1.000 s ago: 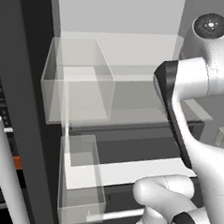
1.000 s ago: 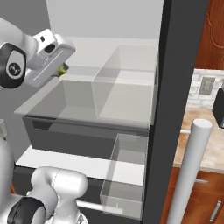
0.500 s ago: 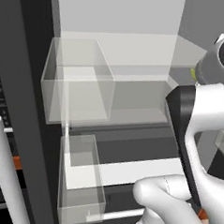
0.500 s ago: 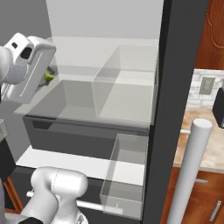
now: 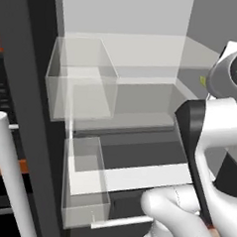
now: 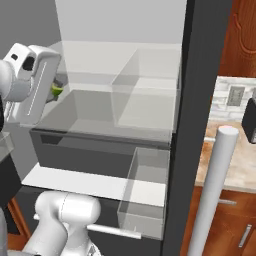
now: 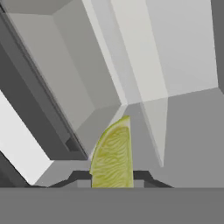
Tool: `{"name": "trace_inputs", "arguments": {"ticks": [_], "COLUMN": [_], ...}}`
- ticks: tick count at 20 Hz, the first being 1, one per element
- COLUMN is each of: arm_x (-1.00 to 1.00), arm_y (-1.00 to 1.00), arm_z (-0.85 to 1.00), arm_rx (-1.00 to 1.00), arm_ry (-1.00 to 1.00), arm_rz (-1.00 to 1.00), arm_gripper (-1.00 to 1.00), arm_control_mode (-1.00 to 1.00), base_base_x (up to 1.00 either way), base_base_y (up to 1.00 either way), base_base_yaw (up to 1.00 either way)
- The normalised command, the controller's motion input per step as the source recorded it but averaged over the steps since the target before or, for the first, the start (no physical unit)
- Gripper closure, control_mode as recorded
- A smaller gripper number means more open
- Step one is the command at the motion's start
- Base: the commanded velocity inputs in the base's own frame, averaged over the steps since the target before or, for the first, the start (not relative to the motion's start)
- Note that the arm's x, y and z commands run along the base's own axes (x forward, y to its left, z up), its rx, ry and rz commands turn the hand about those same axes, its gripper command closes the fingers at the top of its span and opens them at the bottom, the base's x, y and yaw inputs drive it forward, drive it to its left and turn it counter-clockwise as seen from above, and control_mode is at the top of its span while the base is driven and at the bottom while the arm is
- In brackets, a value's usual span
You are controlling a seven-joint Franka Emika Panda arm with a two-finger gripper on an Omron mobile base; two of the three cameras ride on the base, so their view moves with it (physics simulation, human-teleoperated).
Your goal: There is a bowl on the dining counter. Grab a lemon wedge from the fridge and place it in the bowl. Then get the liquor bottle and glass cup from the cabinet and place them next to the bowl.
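Open fridge (image 5: 118,66) interior across both base views: pale back wall, grey shelves, dark door edge as a vertical band at right of right base view. Reddish wood cabinetry (image 6: 245,35) in upper-right corner of right base view, w/ tiled backsplash and stone counter strip below it at right edge.

Clear bin (image 5: 80,78) in upper left of left base view, on inside of left fridge door; another bin (image 6: 145,95), on right door, upper centre-right in right base view. Second clear bin (image 5: 85,183) lower left of left base view, below the first; (image 6: 145,192) another lower centre in right base view. Dark drawer front (image 6: 85,155) mid-left in right base view, white ledge beneath.

Pale bar handle (image 5: 10,178) rising at lower-left edge of left base view; (image 6: 215,190) lower right in right base view.

Gripper (image 6: 52,90) at left edge of right base view, upper half, near front of upper shelf. Jaws pinched on lemon wedge (image 6: 57,90), small green speck by the hand there. In hand view, lemon wedge (image 7: 113,157) bottom centre, upright, yellow-green pulp facing camera, clamped between the two dark fingertips (image 7: 78,176); gripper (image 7: 111,177) midway. Fridge shelf and bin walls tilted behind it.
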Motion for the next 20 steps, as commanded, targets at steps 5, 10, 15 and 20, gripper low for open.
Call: {"name": "trace_inputs", "arguments": {"ticks": [5,10,15,20], "arm_x": [0.0,0.0,0.0,0.0], "arm_y": [0.0,0.0,0.0,0.0], "arm_z": [0.0,0.0,0.0,0.0], "arm_rx": [0.0,0.0,0.0,0.0], "arm_ry": [0.0,0.0,0.0,0.0], "arm_rz": [0.0,0.0,0.0,0.0], "arm_gripper": [1.0,1.0,1.0,1.0], "arm_control_mode": [1.0,1.0,1.0,1.0], "base_base_x": [-1.0,-1.0,-0.97,-0.64], "base_base_y": [0.0,-0.13,-0.44,-0.15], "base_base_yaw": [0.02,0.11,0.49,0.85]}}
